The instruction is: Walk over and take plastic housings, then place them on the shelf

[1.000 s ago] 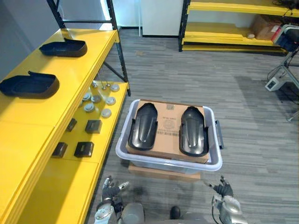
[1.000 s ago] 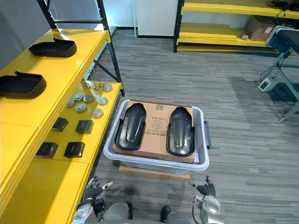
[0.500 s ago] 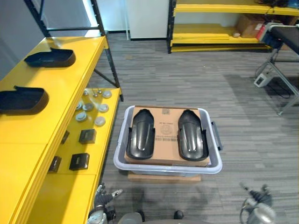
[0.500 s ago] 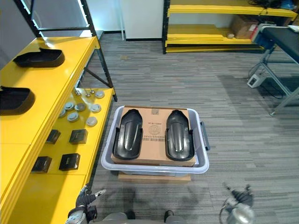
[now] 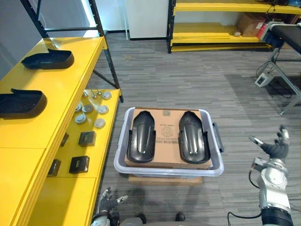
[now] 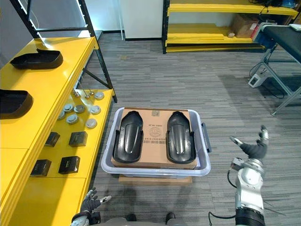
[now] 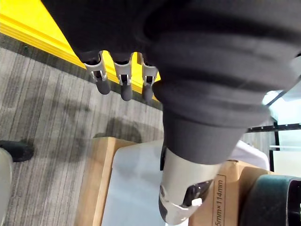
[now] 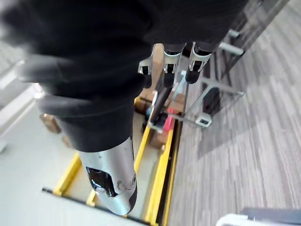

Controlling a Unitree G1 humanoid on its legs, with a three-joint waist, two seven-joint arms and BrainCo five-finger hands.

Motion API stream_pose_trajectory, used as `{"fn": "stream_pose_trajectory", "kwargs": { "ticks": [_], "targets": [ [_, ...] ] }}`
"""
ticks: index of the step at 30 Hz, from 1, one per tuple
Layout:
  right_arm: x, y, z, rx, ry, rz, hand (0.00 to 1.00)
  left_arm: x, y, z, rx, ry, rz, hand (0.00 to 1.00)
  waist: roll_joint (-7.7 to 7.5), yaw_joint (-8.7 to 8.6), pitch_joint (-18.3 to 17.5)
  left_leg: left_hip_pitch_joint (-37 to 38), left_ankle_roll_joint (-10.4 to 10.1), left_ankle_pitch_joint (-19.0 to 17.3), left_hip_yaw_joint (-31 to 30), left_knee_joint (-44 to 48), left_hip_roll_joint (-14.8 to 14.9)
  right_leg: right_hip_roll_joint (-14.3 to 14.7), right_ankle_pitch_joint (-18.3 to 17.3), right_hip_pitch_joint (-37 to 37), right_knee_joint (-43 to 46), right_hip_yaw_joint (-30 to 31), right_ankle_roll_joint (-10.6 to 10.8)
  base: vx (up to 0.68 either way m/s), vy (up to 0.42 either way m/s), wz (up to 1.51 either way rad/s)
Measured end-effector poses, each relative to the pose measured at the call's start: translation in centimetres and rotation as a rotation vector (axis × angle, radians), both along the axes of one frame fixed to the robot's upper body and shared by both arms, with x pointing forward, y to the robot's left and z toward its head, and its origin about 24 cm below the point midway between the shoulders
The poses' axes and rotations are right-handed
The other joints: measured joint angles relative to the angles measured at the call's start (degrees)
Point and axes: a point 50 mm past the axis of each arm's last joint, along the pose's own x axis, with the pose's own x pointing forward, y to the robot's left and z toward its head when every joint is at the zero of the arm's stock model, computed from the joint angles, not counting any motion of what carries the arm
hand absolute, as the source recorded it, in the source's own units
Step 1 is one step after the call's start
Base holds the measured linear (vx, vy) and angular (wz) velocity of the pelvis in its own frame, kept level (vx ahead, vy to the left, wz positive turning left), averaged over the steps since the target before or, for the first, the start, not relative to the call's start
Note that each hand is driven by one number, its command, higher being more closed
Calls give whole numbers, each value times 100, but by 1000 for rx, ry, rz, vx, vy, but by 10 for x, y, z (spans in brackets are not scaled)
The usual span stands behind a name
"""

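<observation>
The grey tub (image 5: 168, 172) sits on the floor with a cardboard box (image 5: 167, 129) in it. On the box lie the left housing (image 5: 142, 136) and the right housing (image 5: 193, 137), side by side and untouched. Left of the tub runs the yellow shelf (image 5: 61, 89), its top carrying a nearer housing (image 5: 21, 102) and a farther housing (image 5: 47, 60). The right hand (image 5: 275, 148) hangs well right of the tub, fingers spread wide, empty. The left hand (image 5: 109, 200) is low by the tub's near left corner, fingers loose, holding nothing.
</observation>
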Motion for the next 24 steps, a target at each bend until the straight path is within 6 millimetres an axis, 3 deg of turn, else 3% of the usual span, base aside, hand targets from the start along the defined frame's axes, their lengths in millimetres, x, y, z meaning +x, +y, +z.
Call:
{"fn": "stream_pose_trajectory", "kwargs": {
  "ticks": [10, 13, 20, 21, 24],
  "targets": [
    [69, 27, -1, -7, 114, 63, 0, 16, -15, 11, -12, -92, -60, 0, 253, 95, 847, -693, 63, 420, -562, 9, -185, -146, 259, -372, -78, -556, 19, -83, 14, 30],
    [78, 29, -6, 14, 156, 40, 0, 20, -22, 13, -30, -108, -43, 0, 315, 212, 1007, -817, 42, 500, -625, 1, -198, -155, 299, -479, -73, -604, 19, -94, 14, 13],
    [94, 22, -5, 68, 216, -49, 0, 36, -29, 23, -28, -183, -37, 0, 473, 187, 1444, -1033, 7, 782, -887, -199, -225, -179, 348, -700, -6, -849, 17, -68, 3, 19],
    [95, 19, -4, 70, 220, -55, 100, 37, -30, 23, -28, -187, -39, 0, 481, 192, 1460, -1078, -3, 791, -888, -199, -225, -180, 348, -748, 12, -847, 16, -53, 6, 1],
    [100, 13, 0, 82, 234, -74, 100, 42, -35, 25, -30, -198, -49, 0, 493, 188, 1505, -1189, 2, 821, -888, -201, -224, -179, 369, -870, 19, -844, -2, -25, 5, -1]
  ]
}}
